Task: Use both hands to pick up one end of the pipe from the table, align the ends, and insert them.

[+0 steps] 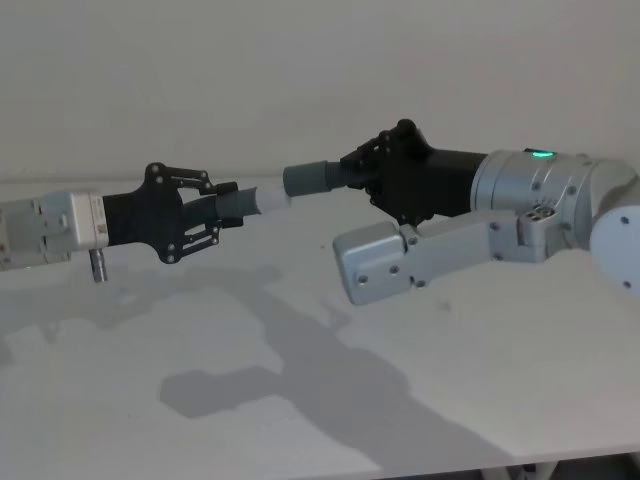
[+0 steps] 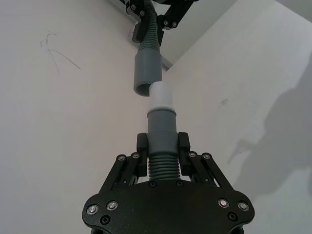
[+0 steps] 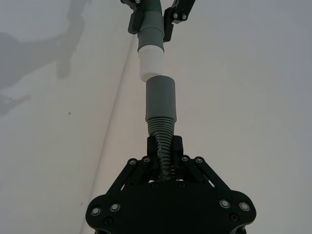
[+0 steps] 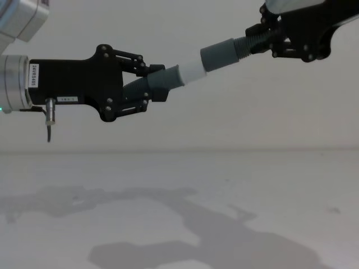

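two robot arms hold a pipe piece each, lifted well above the white table (image 4: 179, 213), with their ends meeting in mid-air between them.

the left gripper (image 1: 222, 212) reaches in from the left, its fingers closed on the ribbed grey body of the plug piece (image 1: 238, 204), so the white tip (image 1: 272, 198) sticks out past the fingertips toward the other arm. the right gripper (image 1: 352, 172) reaches in from the right and sits a little higher, its fingers closed on the ribbed hose of the socket piece (image 3: 165, 146), with the grey collar (image 1: 306, 179) pointing back at the white tip.

the relation that matters is how the two long axes line up. from the chest view the white tip (image 4: 192, 71) and the collar (image 4: 219, 54) lie on one rising line, tip touching the collar mouth or just starting into it. from the left wrist view, the collar (image 2: 147, 73) sits slightly off to one side of the white tip (image 2: 161, 95), so the axes look not quite shared. most of the white tip is bare, so insertion looks barely begun. the next push likely needs a small sideways correction, then a straight closing move along that line; neither arm looks clearly nearer to the joint.
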